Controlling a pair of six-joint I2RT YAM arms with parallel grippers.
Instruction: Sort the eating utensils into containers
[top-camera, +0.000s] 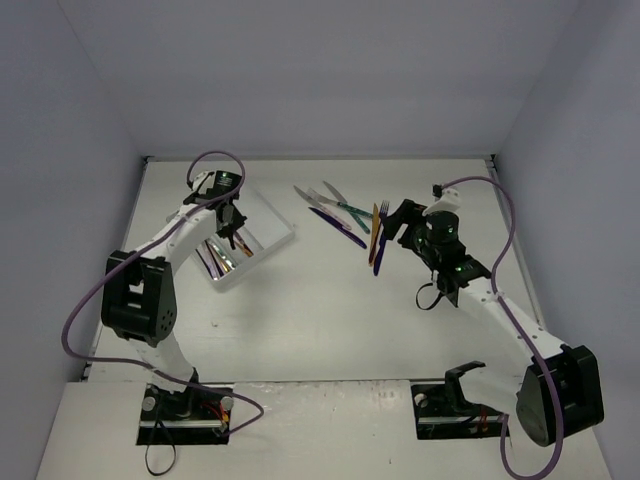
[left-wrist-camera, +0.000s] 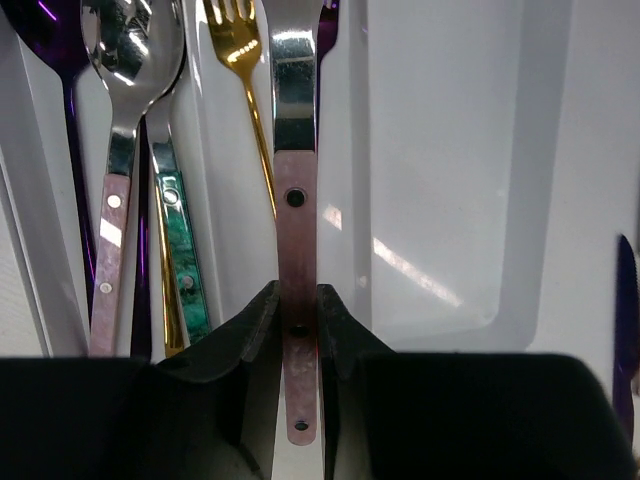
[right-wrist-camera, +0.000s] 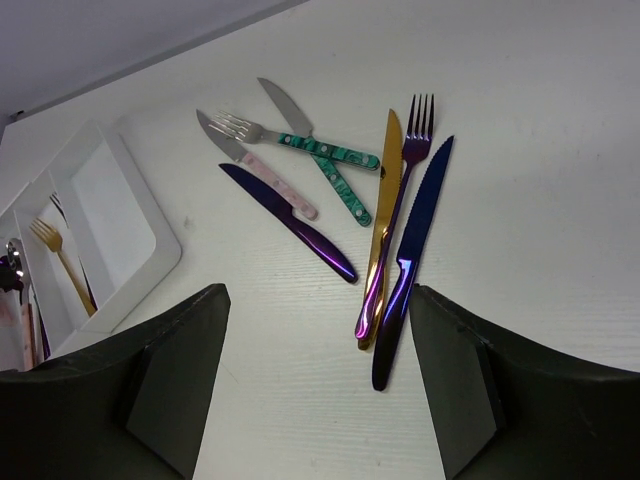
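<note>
Sorting is partway done: several utensils (left-wrist-camera: 118, 120) lie in the white tray (top-camera: 268, 222) at ten o'clock, where the left gripper (left-wrist-camera: 298, 330) is clamped on a pink-handled utensil (left-wrist-camera: 296, 230), while seven loose utensils (right-wrist-camera: 388, 190) lie at one o'clock beneath the right gripper (right-wrist-camera: 318, 345), its jaws apart.

No text, label, brand name, number or sign can be read on the utensils (right-wrist-camera: 418, 215), the white tray (top-camera: 270, 222) or the table (top-camera: 320, 320).

pink-handled utensil (left-wrist-camera: 296, 250) head cropped, tray (right-wrist-camera: 137, 192) cut off
</note>
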